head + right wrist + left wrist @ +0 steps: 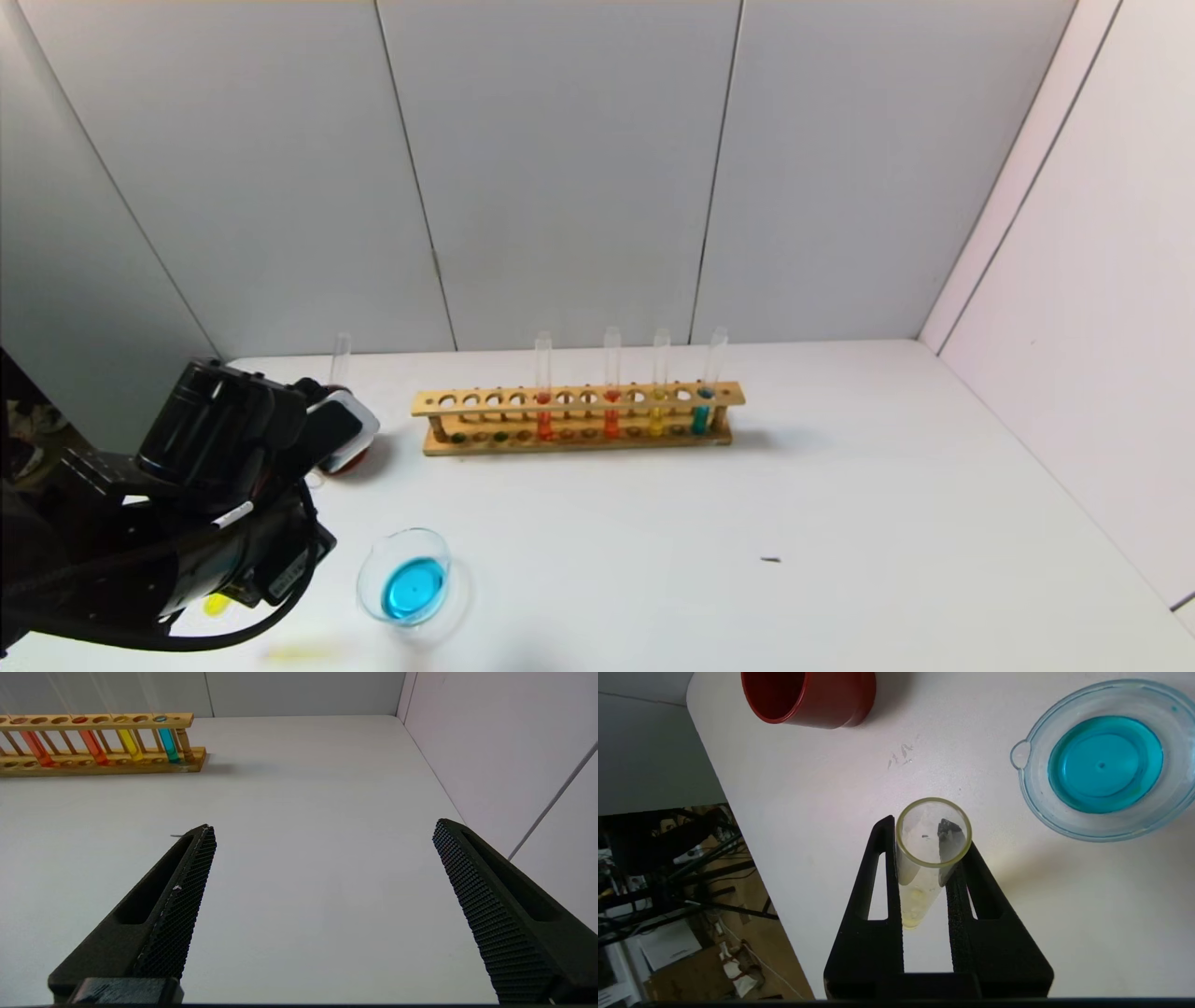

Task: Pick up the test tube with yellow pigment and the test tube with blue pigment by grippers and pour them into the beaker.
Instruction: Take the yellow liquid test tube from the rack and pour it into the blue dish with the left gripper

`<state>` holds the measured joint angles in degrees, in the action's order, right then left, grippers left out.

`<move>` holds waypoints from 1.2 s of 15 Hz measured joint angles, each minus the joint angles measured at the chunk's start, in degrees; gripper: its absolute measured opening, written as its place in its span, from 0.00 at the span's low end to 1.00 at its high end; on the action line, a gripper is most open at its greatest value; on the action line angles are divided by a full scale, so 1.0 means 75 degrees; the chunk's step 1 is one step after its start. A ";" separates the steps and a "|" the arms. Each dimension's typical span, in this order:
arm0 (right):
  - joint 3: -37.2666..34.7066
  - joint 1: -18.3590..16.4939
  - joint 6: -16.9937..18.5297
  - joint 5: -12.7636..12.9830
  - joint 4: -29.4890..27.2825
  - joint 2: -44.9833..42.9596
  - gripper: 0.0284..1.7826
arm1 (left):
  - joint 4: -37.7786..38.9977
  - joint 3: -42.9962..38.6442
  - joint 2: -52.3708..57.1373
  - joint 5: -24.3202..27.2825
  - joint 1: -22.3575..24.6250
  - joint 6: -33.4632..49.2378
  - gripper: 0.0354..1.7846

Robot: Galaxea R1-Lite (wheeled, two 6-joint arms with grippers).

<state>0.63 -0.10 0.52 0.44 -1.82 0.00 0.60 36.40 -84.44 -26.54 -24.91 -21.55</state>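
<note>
1. Two grippers, two different states: the left gripper [931,868] is clamped on a test tube with yellow pigment [924,863], while the right gripper [322,905] hangs with its jaws wide apart over bare table [303,812], holding nothing.
2. Seen from the left wrist, the held tube is tilted, mouth toward the camera, with only a little yellow liquid at its bottom.
3. Beside it sits the beaker [1106,760], near but not under the tube; it already holds blue liquid with no green tint — so I judge the yellow pour is the step in hand.
4. Still in the wooden rack [579,420] are two orange-red tubes, another yellow tube [658,397] and the test tube with blue pigment [707,392] at the rack's right end.
5. A dark red cup [808,695] with an empty tube [340,359] standing in it sits behind the left arm.
6. Next move calls for carrying the tube's mouth over the beaker's rim, then tipping slowly — the rim is wide, but the tube is slick glass.
</note>
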 joint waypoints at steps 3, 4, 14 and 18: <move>0.0003 0.0000 -0.0002 0.0000 -0.0003 0.0000 0.95 | -0.0445 0.0000 -0.0060 -0.0140 -0.0011 -0.0533 0.16; 0.0000 0.0000 0.0000 0.0000 -0.0003 0.0000 0.95 | -0.0645 0.0031 -0.0081 -0.0250 -0.0034 -0.0566 0.16; 0.0003 0.0003 0.0000 0.0000 -0.0003 0.0000 0.95 | -0.2430 0.0632 -0.0493 -0.0923 -0.0395 -0.1079 0.16; 0.0003 0.0000 0.0000 0.0000 -0.0003 0.0000 0.95 | -0.2893 0.0930 -0.1063 -0.0936 -0.0530 -0.1105 0.16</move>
<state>0.66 -0.10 0.52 0.44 -1.84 0.00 -21.10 43.37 -92.42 -33.56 -28.88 -29.84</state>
